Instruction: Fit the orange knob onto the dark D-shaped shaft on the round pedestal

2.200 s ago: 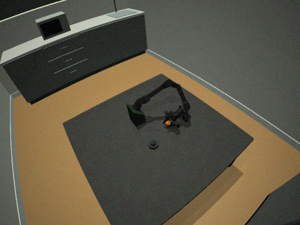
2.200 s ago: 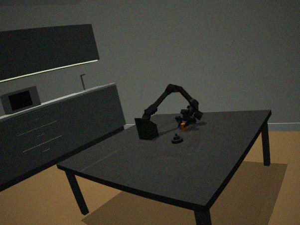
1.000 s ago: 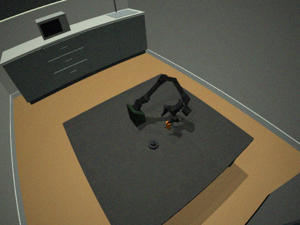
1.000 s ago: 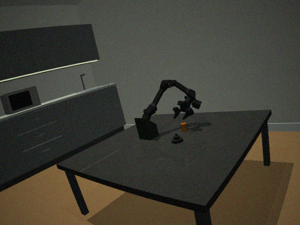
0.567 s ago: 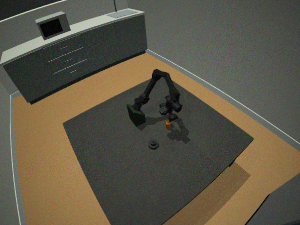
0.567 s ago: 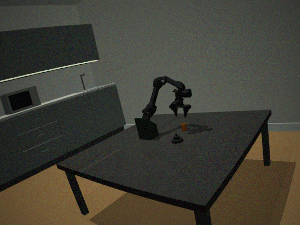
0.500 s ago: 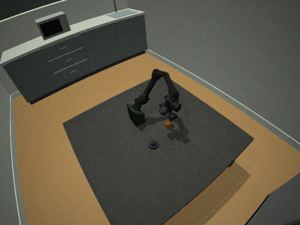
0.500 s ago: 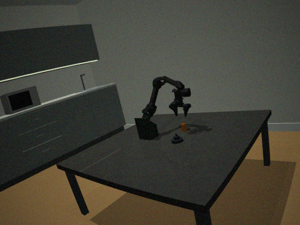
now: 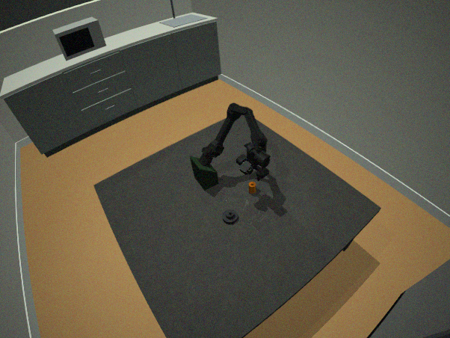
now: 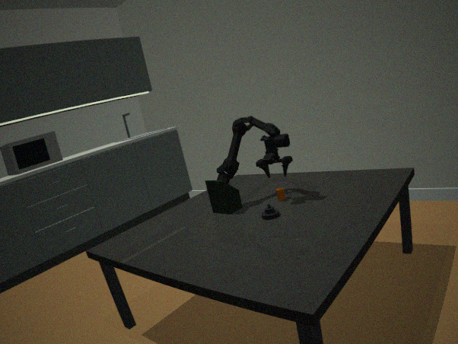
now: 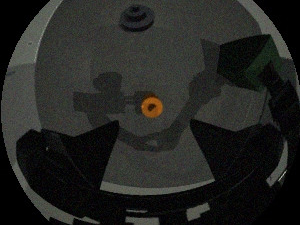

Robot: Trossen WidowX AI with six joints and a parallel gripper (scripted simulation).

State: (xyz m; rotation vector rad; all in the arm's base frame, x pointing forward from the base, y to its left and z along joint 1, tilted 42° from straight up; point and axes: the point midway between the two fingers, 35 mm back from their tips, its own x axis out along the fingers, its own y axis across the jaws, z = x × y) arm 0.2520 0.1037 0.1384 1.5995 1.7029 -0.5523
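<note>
top: high, oblique down, far | exterior: desk [image 9: 239,262] [image 10: 236,259] side-on, far; both share cabinets [image 9: 112,90] [image 10: 95,190] | wrist: at hand [image 9: 254,173] [image 10: 277,176] [image 11: 155,123], facing down, close

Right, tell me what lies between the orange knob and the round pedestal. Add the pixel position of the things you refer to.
No object, just bare dark tabletop [image 9: 209,254] [image 10: 243,259] between the orange knob [image 9: 252,188] [image 10: 281,195] [image 11: 144,110] and the round pedestal [image 9: 230,218] [image 10: 270,214] [image 11: 137,21]; the top view shows it best.
</note>
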